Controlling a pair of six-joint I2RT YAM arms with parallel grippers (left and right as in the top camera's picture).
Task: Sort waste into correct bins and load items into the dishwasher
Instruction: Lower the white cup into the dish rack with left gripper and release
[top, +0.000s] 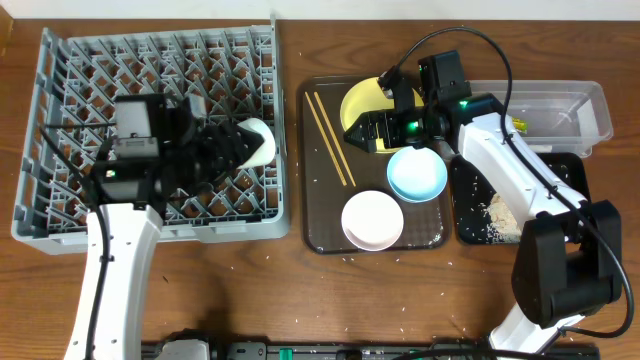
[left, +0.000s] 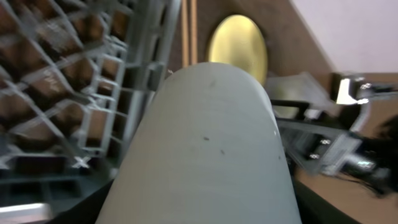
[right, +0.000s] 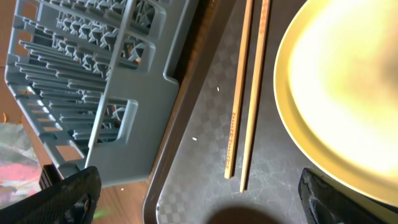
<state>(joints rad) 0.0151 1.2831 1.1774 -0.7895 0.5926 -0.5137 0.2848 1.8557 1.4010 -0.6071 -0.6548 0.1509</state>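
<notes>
Releasing the cup (top: 256, 142) in the wrong spot is the nearest risk. It lies on its side at the 3 o'clock edge of the rack (top: 100, 70), close to the brown tray. If it comes down across the pegs rather than between them it could roll, or tip out over the edge toward the brown tray (top: 325, 235). Whether it already rests on the lattice I cannot tell, since the left wrist view is filled by the cup's pale side. The left gripper (top: 238, 146) has its jaws spread fairly wide and closed around the cup. A smooth round wall held that way could slip or twist if the arm tilts. The right gripper (top: 362, 128) hangs over the plate (top: 362, 100) at the 12 o'clock end of the brown tray, jaws fully apart and holding nothing. In its wrist view, both fingers (right: 68, 196) sit clear of every surface. A flat plate gives little to grip — fingers coming down on its face instead of its rim would only push it. That could shove it into the chopsticks (top: 330, 140) just at its 9 o'clock, or against the blue bowl (top: 417, 173) at its 5 o'clock. The chopsticks are thin and loose, so a nudge could scatter them off the tray. The two arms also reach toward each other across the gap — a wide swing by either could clip the other.
</notes>
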